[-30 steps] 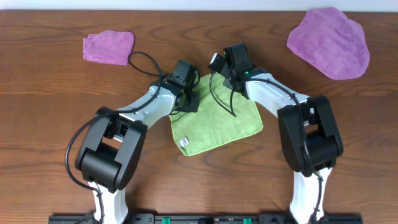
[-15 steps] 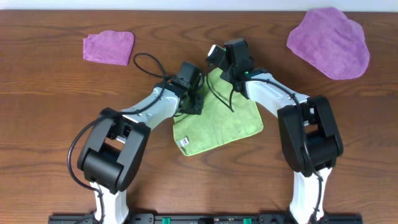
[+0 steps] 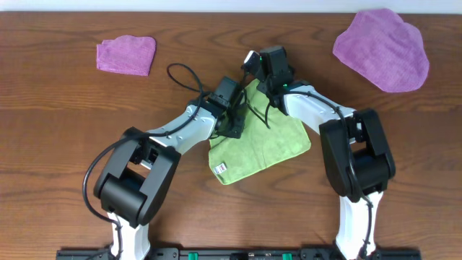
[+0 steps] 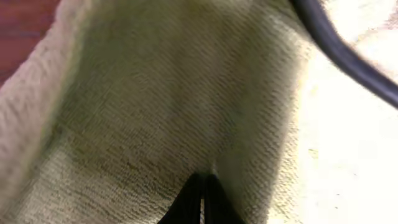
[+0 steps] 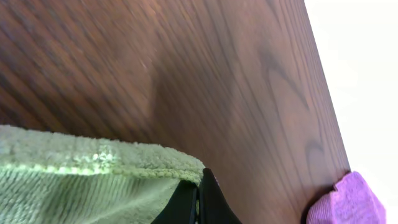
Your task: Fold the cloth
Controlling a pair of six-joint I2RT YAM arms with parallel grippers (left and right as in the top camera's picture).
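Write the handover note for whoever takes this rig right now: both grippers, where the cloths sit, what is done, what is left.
Left gripper: shut, pinching the green cloth near its far left edge.
Right gripper: shut on the cloth's far edge, at a corner.
Cloth: mid-table, near part lying flat, white tag at the near left corner. Small purple cloth lies far left and large purple cloth far right, both clear of the arms.
Done: both grips taken on the far side; no fold laid yet.
Left: probably carry the held edge over to the near edge, release, flatten.
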